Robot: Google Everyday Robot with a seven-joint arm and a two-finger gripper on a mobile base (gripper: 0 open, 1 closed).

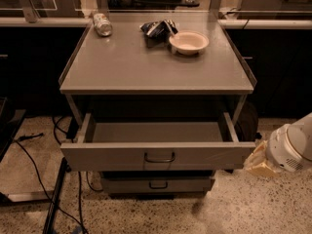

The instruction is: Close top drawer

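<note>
The top drawer (195,155) is a grey metal drawer, pulled well out from under the table top, with its shallow tray showing nothing inside. Its small loop handle (159,158) sits at the middle of the wide front. My gripper (260,162) is at the right edge of the view, just off the right end of the drawer front and at about its height. The white, rounded arm (292,149) sits behind it.
A grey table top (156,65) carries a lying can (102,24), a dark crumpled bag (157,29) and a white bowl (188,42). A lower drawer (157,184) sits shut below. Cables (29,160) run over the speckled floor at left. Dark counters stand behind.
</note>
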